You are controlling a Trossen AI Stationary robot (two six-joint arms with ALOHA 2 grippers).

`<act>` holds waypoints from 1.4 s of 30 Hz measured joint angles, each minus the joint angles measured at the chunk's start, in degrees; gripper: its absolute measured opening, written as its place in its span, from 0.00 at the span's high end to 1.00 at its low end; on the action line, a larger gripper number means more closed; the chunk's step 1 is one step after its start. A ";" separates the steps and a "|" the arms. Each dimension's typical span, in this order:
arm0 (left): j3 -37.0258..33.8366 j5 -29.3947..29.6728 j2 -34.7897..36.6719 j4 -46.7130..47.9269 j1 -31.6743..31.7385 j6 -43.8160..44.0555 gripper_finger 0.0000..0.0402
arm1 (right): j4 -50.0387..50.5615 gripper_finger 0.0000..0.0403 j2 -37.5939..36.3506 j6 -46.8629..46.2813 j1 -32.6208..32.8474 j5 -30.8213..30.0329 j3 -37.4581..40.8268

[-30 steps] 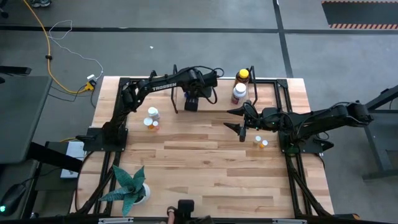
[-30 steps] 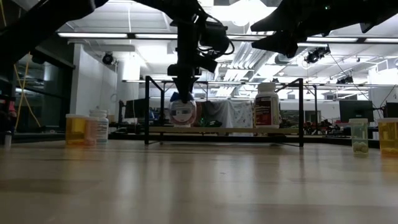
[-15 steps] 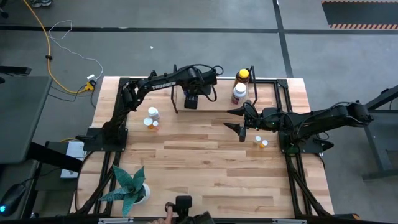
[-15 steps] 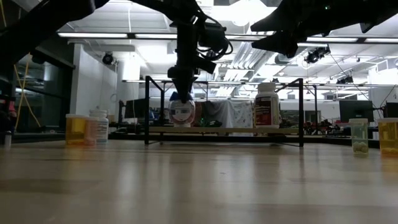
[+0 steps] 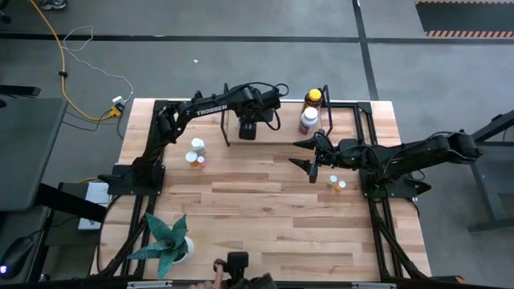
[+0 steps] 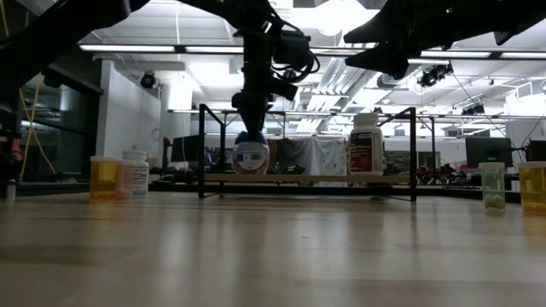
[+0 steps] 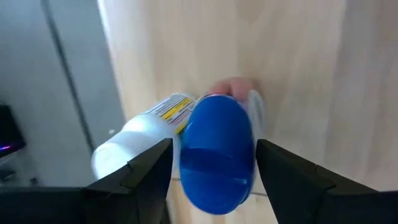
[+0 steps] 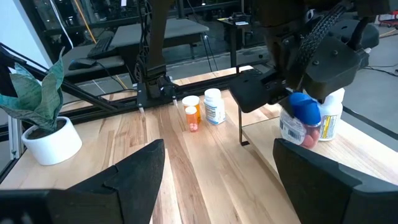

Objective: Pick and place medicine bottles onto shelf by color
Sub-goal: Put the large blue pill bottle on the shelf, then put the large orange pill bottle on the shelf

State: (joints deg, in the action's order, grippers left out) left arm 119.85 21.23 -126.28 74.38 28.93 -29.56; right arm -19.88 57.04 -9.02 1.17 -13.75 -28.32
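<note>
A clear medicine bottle with a blue cap (image 7: 216, 155) (image 6: 250, 153) stands upright on the shelf (image 6: 307, 177) at the table's far side. My left gripper (image 5: 247, 130) (image 6: 250, 119) points down over it and is open. Its fingers stand on either side of the cap, with a narrow gap on each side. A white bottle with a red label (image 6: 365, 145) (image 5: 308, 120) and an amber bottle with a yellow cap (image 5: 313, 98) also stand on the shelf. My right gripper (image 5: 310, 156) hovers open above the table in front of the shelf.
A white bottle (image 5: 197, 145) and an orange vial (image 5: 195, 160) stand on the table at the left. Two small vials (image 5: 337, 184) stand at the right, under my right arm. A potted plant (image 5: 167, 241) is at the near left corner. A hand (image 5: 218, 268) shows at the near edge.
The blue-capped bottle under my left gripper has sunk a little onto the shelf board. It stands straighter than a second ago. My left arm has shifted slightly; my right arm has stayed in place.
</note>
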 joint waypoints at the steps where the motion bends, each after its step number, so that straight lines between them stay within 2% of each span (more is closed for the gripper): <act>1: 0.00 1.19 0.10 0.02 -0.02 -0.33 0.45 | 0.00 0.28 0.00 0.02 0.00 -0.01 0.00; 5: 1.18 3.53 0.72 1.11 -0.53 -0.60 0.45 | 0.00 0.28 0.00 0.02 0.00 -0.01 0.00; 11: 7.82 1.48 0.79 3.93 -0.95 2.99 0.46 | 0.38 0.28 0.00 0.04 0.00 0.00 0.00; 14: 12.09 -4.81 0.87 4.85 -0.86 7.75 0.47 | 0.41 0.28 0.00 0.04 0.00 0.01 0.00; 19: 13.13 -22.60 1.98 2.63 -1.04 14.59 0.47 | 0.99 0.28 0.00 0.04 0.02 0.01 0.00; 22: 13.11 -27.26 2.91 0.24 -2.01 16.80 0.47 | 1.49 0.28 -0.02 0.04 0.00 0.00 0.00; 30: 13.03 -27.40 6.92 -10.28 -6.13 19.57 0.47 | 2.44 0.28 -0.02 -0.55 0.27 0.23 0.00; 37: 12.44 -21.38 15.76 -16.80 -9.06 21.83 0.47 | 3.17 0.28 -0.02 -1.01 1.87 0.25 0.00; 39: 9.16 -20.40 19.97 -20.76 -10.40 21.99 0.47 | 3.14 0.28 -0.02 -1.02 2.05 0.25 0.00; 42: 0.07 -16.97 27.11 -29.00 -13.26 21.79 0.47 | 2.97 0.28 -0.02 -1.03 2.08 0.25 0.00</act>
State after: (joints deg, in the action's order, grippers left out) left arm 119.92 4.26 -99.17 45.38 15.67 -7.77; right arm -16.91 57.01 -10.04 3.25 -13.50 -28.32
